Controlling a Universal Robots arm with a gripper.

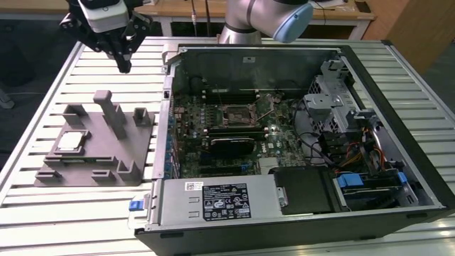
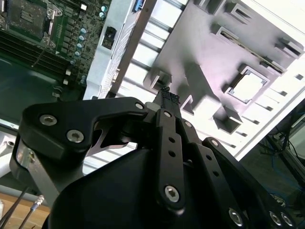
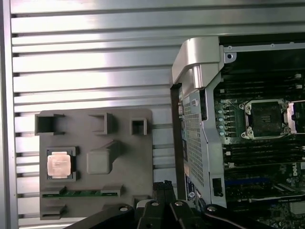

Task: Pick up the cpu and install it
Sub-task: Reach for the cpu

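Gripper [image 1: 124,65]: upper left of exterior view, above slatted table [image 1: 42,96]. Fingers closed tip to tip, no load. Cpu [image 1: 70,141]: flat in square recess of grey fixture [image 1: 106,160], mid-left of exterior view, well apart from gripper. Both wrist views: cpu [image 3: 59,164] [image 2: 248,86] in same recess. Mobo socket [image 1: 235,113]: centre of exterior view, inside open PC case [image 1: 284,234].

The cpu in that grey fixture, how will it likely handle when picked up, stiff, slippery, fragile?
The cpu looks like a thin flat metal-topped plate, so probably rigid and light. Its smooth, shiny top may be slippery. Lying flat in a square pocket of the grey fixture, it seems unlikely to roll or tip.
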